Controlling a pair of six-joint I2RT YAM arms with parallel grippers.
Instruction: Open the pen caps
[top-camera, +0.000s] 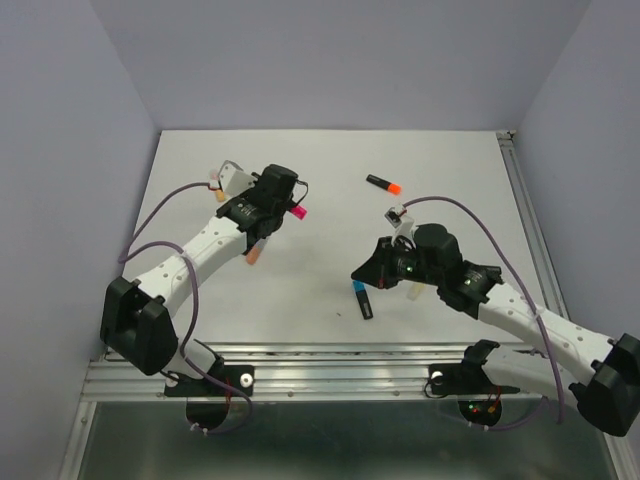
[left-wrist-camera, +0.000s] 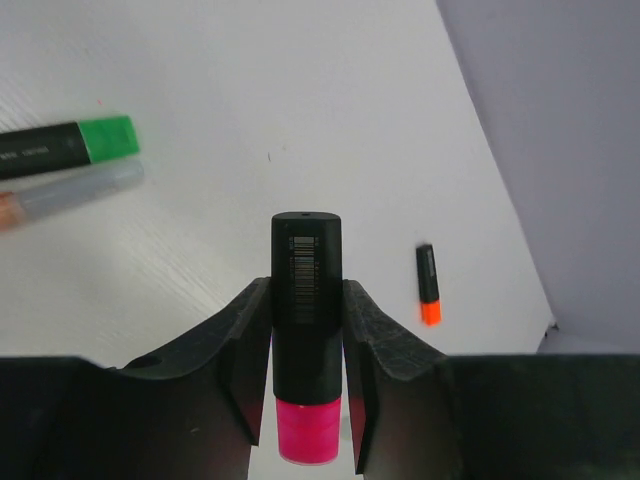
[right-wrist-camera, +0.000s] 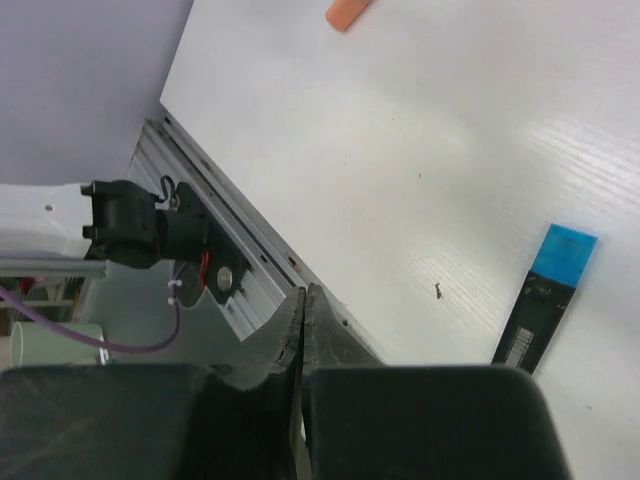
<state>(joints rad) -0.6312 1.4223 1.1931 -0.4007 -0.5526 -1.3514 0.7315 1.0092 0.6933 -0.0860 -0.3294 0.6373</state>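
**Surface.** The worktop (top-camera: 330, 160) is white and matte with a faint grain. One small dark speck (right-wrist-camera: 440, 291) lies just beside the blue cap (right-wrist-camera: 565, 252), which I take as my reference mark. That cap is on its black barrel (right-wrist-camera: 533, 330), and the pen lies flat on the worktop.

**Room.** Plain lilac walls (top-camera: 330, 60) close the space beyond the blue cap and to its left and right. An aluminium rail (top-camera: 330, 362) runs along the worktop edge on the near side of the blue cap. A second rail (top-camera: 528, 210) runs along the edge to its right.

**Left jaws.** They stand narrow, clamped on the black barcoded barrel (left-wrist-camera: 306, 290) of a highlighter. Its pink cap (left-wrist-camera: 307, 430) is on. The pen is held left of the blue cap and beyond it.

**Right jaws.** They are pressed flat together with nothing between them. They hang near the blue cap without touching it.

**Other items.**
- An orange cap (top-camera: 394, 188) is on its own black barrel (top-camera: 376, 181). It lies flat beyond the blue cap, well apart from it.
- A peach piece (top-camera: 253, 256) lies left of the blue cap, partly under my left arm (top-camera: 200, 250).
- A green cap (left-wrist-camera: 108, 140) on a black barrel shows only in my left wrist view, just beside a greyish pen (left-wrist-camera: 80, 190). I cannot tell where these two lie relative to the blue cap.
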